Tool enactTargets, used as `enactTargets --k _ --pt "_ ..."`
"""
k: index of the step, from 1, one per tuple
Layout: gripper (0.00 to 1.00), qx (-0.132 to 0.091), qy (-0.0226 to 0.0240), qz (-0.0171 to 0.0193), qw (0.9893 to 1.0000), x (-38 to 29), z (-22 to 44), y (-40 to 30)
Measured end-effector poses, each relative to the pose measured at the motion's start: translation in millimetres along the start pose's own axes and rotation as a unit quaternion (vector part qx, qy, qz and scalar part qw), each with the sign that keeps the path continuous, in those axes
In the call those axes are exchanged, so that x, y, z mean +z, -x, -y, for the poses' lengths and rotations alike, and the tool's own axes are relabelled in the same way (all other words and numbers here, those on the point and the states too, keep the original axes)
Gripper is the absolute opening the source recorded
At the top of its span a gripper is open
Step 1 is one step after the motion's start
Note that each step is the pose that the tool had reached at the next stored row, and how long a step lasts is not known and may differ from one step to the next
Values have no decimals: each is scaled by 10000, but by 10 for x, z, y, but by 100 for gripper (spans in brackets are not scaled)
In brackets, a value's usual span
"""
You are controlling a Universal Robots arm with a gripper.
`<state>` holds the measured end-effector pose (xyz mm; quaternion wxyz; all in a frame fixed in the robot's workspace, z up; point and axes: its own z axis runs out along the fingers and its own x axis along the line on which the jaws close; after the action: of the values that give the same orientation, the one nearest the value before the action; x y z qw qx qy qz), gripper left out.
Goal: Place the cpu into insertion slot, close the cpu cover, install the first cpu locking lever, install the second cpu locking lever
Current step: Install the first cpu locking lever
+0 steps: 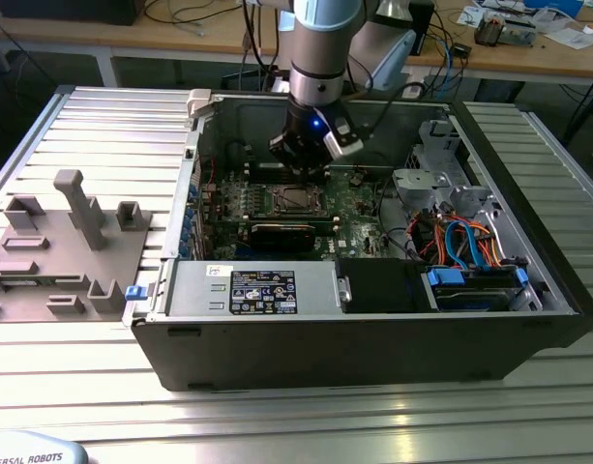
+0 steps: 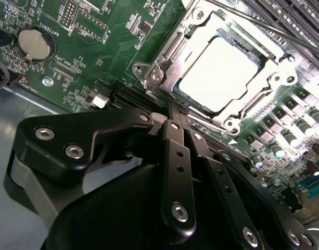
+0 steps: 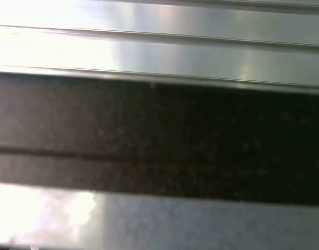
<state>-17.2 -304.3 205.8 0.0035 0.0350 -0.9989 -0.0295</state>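
Observation:
The cpu (image 2: 216,73), a bright silver square, lies in the insertion slot (image 1: 294,201) on the green motherboard (image 2: 123,31). Its contact field is hidden under the chip. The cpu cover (image 2: 172,49), a silver frame, lies flat around the chip's edges. A thin metal lever rod (image 2: 263,26) runs along the far side of the socket. My gripper (image 2: 181,115) has its black fingers pressed together, and their tips hover at one corner of the socket frame with nothing held. In the exterior view the gripper (image 1: 301,166) hangs inside the open computer case, just behind the socket.
Long black memory slots (image 2: 300,15) and a coin battery (image 2: 33,43) flank the socket. A drive cage with blue and orange cables (image 1: 460,242) is on the exterior view's right, a power supply (image 1: 252,288) is in front, and grey fixtures (image 1: 78,208) stand on the ribbed table.

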Motion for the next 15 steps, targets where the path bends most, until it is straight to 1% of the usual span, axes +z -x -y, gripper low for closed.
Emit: enactTargets --k 9,13,15 --pt "11 1 -1 -10 10000 9 12 58" --pt "11 1 -1 -17 10000 13 16 97" --pt "11 2 0 -24 10000 16 18 129"
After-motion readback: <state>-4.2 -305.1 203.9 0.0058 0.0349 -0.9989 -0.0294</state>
